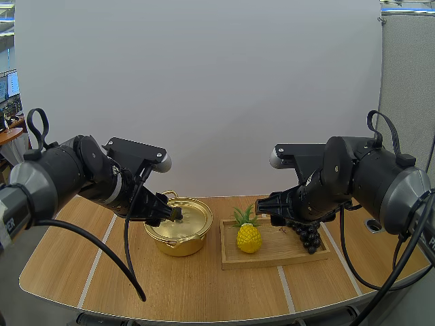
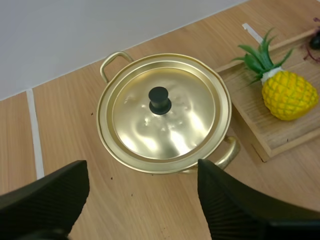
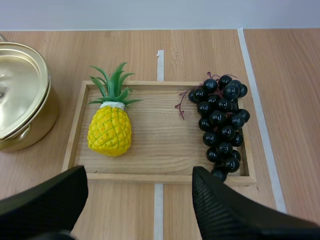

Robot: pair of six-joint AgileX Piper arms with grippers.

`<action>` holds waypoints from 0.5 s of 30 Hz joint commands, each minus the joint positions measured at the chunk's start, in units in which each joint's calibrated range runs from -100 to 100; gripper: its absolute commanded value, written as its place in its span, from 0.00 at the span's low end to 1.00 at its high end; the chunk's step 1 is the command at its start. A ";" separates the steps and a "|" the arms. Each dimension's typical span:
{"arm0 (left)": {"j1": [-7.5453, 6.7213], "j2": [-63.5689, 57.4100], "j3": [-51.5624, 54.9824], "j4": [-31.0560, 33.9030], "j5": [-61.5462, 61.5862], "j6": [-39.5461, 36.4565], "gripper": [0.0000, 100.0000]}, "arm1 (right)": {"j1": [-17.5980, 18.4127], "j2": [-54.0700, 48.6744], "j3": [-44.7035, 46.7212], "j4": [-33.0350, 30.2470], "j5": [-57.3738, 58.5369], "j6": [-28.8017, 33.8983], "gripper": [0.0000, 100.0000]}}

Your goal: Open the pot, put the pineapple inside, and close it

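Hovering near the gold pot (image 1: 178,238), my left gripper (image 2: 141,172) has its two black fingers spread wide, ribbed faces turned to each other, with nothing between them. The lid (image 2: 175,125) sits closed on the pot, its black knob (image 2: 159,100) upright at the centre. From the high view the left fingertips seem to hang over the lid, near its knob, though I cannot tell if they touch it. The pot stands on the wooden table (image 1: 88,272), just beside a wooden tray (image 3: 165,176) on its right. The pineapple (image 3: 110,131) lies on its side in the tray, at the end nearer the pot, green crown pointing away from the arms' bases. A bunch of dark grapes (image 3: 220,125) lies at the tray's other end, well apart from the pineapple, its lowest berry against the near rim. My right gripper (image 3: 140,172) hangs over the tray's near edge, fingers parted and holding nothing
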 commanded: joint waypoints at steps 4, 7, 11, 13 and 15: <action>0.06 7.59 -5.17 -7.59 2.99 16.91 1.00 | -0.15 -0.09 -0.57 0.64 -3.37 0.00 1.00; -0.03 12.05 -8.78 -9.63 5.69 19.42 1.00 | -0.15 -0.09 -0.57 0.64 -3.37 0.00 1.00; -1.71 18.38 -12.51 -9.88 6.09 20.49 1.00 | -0.15 -0.09 -0.57 0.64 -3.37 0.00 1.00; -2.86 21.16 -14.18 -9.76 5.55 20.69 1.00 | -0.15 -0.09 -0.57 0.64 -3.37 0.00 1.00; -3.75 23.79 -15.44 -9.42 4.42 20.69 1.00 | -0.15 -0.09 -0.57 0.64 -3.37 0.00 1.00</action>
